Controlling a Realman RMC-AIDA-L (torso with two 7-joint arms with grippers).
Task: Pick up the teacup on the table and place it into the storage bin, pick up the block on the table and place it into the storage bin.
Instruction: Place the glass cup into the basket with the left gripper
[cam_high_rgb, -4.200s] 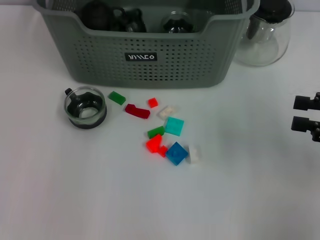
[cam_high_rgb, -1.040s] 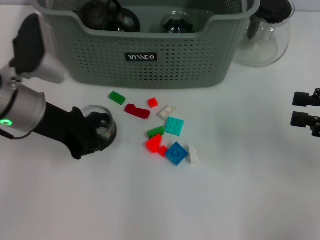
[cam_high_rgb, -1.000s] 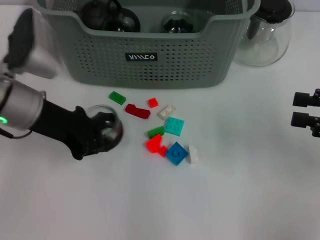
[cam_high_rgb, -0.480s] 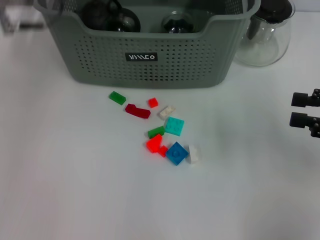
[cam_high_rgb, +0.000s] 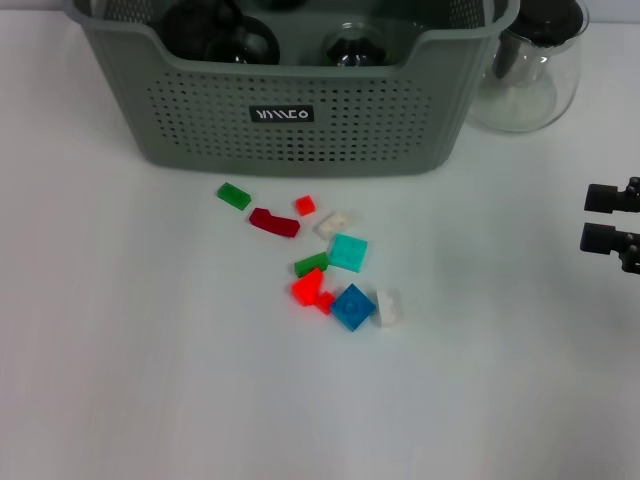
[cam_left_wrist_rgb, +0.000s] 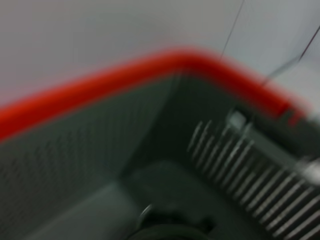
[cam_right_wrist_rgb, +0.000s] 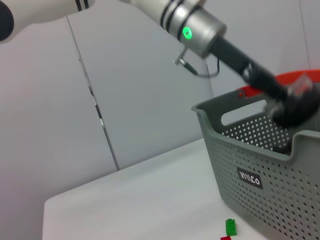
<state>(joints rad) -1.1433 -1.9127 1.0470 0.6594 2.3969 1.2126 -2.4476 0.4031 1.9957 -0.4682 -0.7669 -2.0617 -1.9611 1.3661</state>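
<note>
— What is the surface like, and the room around it?

— A plain white bench (cam_high_rgb: 150, 380). My right wrist view shows a pale grey panelled wall (cam_right_wrist_rgb: 140, 75) behind it. The grey-green perforated storage bin (cam_high_rgb: 300, 140) stands at the far side of the bench, its small black label (cam_high_rgb: 282, 114) facing me, and a clear glass pitcher (cam_high_rgb: 525, 70) stands just beside its right end.

— Where are your end effectors?

— My left end effector (cam_right_wrist_rgb: 292, 107) is out of the head view. The right wrist view shows that arm reaching in over the bin's rim, with the end effector above the bin's inside. It is closed on a clear glass thing that I take for the teacup (cam_right_wrist_rgb: 301, 84). The left wrist view looks down into the bin, but too smeared to make out more than its slotted walls and a red edge along the rim.

— And the right one?

— My right end effector (cam_high_rgb: 600, 220) waits at the right edge of the bench, its two fingers apart and holding nothing.

— The blocks?

— The blocks (cam_high_rgb: 348, 252) lie scattered on the bench in front of the bin, none of them in it. The blue block (cam_high_rgb: 353, 306) is nearest me, touching a small white one. They are well apart from the right end effector, to its left, and below and in front of the left one.
</note>
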